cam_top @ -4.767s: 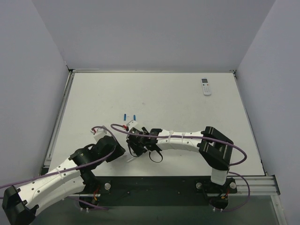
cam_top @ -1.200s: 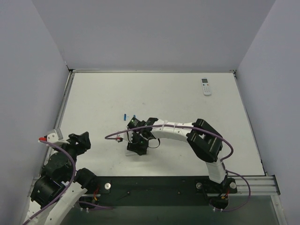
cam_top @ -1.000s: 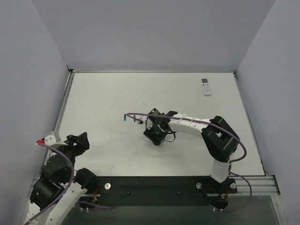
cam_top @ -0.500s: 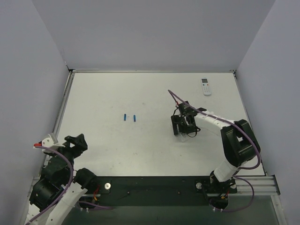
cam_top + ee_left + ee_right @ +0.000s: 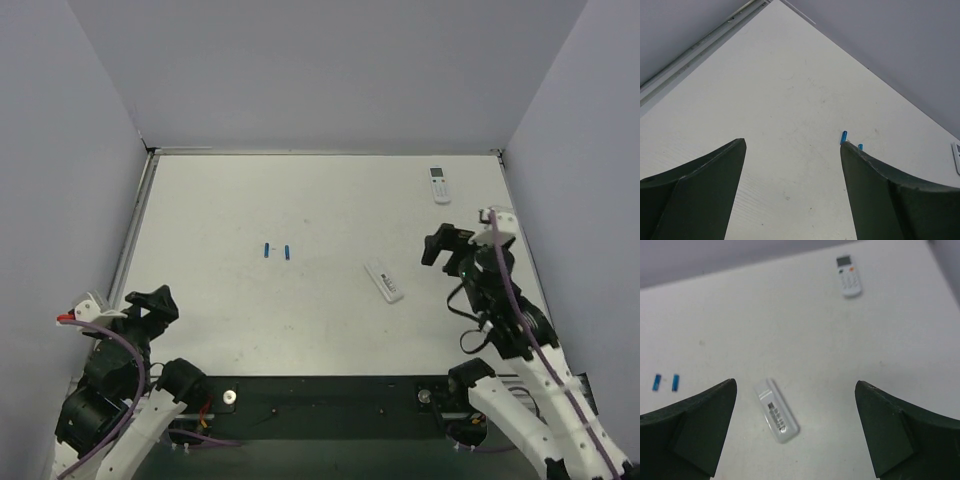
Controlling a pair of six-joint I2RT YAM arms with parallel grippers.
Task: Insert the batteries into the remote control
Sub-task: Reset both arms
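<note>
The left jaws are spread wide and empty over the near-left tabletop (image 5: 200,200). The batteries (image 5: 277,250) lie side by side at mid-tabletop, well apart from the remote control (image 5: 383,282), which lies label side up to their right. The batteries are judged light, smooth and apt to roll, best pinched across the middle. The remote is judged stiff, best gripped across its narrow width. The right jaws are spread and empty. Half a second ago they were over the remote. It has since been released and the arm withdrawn rightward.

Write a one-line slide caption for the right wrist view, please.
Open, empty right claw over the white remote control; two blue batteries lie at the left, a second remote farther away.
</note>
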